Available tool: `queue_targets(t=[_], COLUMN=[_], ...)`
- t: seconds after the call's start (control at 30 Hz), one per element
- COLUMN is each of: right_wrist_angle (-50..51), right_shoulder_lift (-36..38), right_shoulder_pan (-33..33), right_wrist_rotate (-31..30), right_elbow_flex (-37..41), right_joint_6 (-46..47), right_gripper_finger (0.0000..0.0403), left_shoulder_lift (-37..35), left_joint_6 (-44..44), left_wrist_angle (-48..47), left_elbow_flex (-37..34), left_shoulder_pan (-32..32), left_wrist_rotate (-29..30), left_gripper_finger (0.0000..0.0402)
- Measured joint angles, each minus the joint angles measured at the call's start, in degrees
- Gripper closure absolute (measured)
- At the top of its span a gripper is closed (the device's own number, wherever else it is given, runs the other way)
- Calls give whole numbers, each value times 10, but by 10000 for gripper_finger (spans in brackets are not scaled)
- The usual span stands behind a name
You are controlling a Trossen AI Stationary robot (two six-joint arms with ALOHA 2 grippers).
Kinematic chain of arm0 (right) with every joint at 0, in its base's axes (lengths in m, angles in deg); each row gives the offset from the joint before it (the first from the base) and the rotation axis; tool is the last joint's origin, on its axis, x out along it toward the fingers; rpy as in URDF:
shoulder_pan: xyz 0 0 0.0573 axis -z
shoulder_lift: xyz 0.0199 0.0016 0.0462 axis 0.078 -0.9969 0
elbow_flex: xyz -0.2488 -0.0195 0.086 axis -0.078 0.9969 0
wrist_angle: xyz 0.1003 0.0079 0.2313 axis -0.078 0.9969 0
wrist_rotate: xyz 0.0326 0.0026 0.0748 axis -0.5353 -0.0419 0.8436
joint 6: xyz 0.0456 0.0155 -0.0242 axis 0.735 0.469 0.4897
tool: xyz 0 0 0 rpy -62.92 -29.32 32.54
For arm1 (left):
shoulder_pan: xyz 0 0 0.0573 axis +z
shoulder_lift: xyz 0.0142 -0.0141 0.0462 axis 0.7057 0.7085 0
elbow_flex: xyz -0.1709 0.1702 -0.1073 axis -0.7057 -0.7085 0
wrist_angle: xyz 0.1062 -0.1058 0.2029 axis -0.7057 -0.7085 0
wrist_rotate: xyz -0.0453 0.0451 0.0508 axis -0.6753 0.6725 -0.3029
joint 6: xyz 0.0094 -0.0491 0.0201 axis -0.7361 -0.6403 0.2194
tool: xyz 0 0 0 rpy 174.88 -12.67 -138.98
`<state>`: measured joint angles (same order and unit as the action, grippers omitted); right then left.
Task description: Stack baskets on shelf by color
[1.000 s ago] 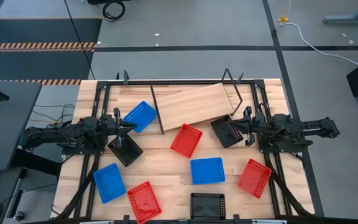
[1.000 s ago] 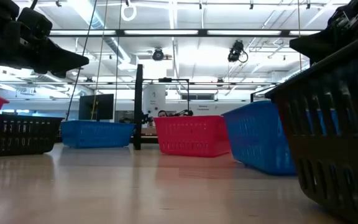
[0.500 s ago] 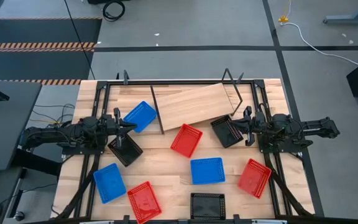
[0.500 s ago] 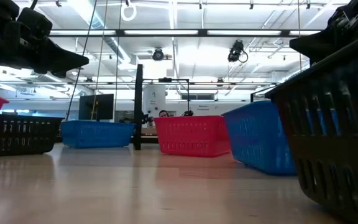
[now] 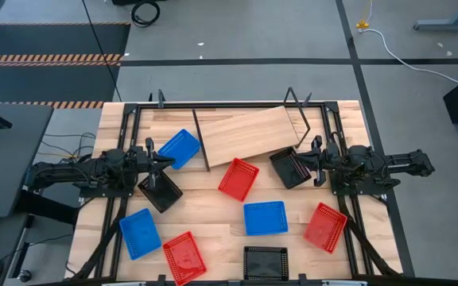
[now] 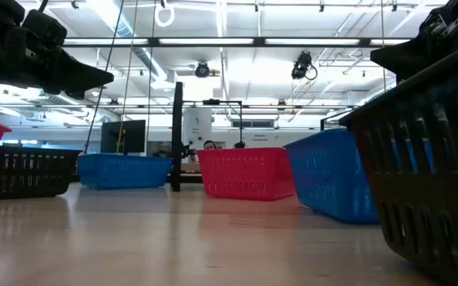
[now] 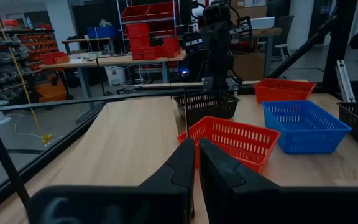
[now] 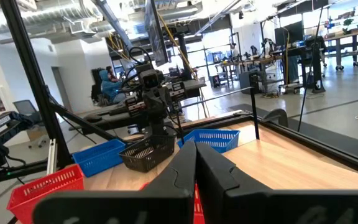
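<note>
In the high view the slanted wooden shelf lies at the far middle of the table. Nine baskets sit singly on the tabletop: blue ones, red ones, black ones. My left gripper hovers shut between the far-left blue basket and the left black basket; its wrist view looks over the middle red basket. My right gripper hovers shut above the right black basket, fingers together.
Black frame rails run along both table sides under the arms. The shelf's wire ends stand up at its right end. Bare tabletop lies between the middle baskets. People and benches show in the room beyond.
</note>
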<state>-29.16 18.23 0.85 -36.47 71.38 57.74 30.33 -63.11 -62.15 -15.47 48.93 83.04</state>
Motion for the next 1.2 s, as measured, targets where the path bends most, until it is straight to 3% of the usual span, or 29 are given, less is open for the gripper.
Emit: queue_targets(t=[0.23,0.33,0.43,0.5,0.57,0.73,1.03,1.2], right_wrist_angle=[0,0,0,0,0,0,-7,-34], right_shoulder_lift=[0,0,0,0,0,0,0,0], right_shoulder_pan=[0,0,0,0,0,0,0,14], right_wrist_rotate=[0,0,0,0,0,0,-3,-59], right_elbow_flex=[0,0,0,0,0,0,0,-10], right_joint_6=[0,0,0,0,0,0,16,151], right_gripper_finger=[390,390,390,390,390,390,390,390], left_shoulder_lift=[0,1,6,20,47,184,433,521], left_joint_6=[-6,-62,-183,-252,-288,-338,-377,-442], left_wrist_angle=[7,33,60,48,-28,-191,-199,-186], left_elbow_flex=[0,0,22,60,109,250,509,627], left_shoulder_pan=[0,1,4,3,3,2,2,1], left_wrist_rotate=[0,4,10,-4,-48,-119,-116,-120], left_gripper_finger=[366,369,373,373,372,366,373,368])
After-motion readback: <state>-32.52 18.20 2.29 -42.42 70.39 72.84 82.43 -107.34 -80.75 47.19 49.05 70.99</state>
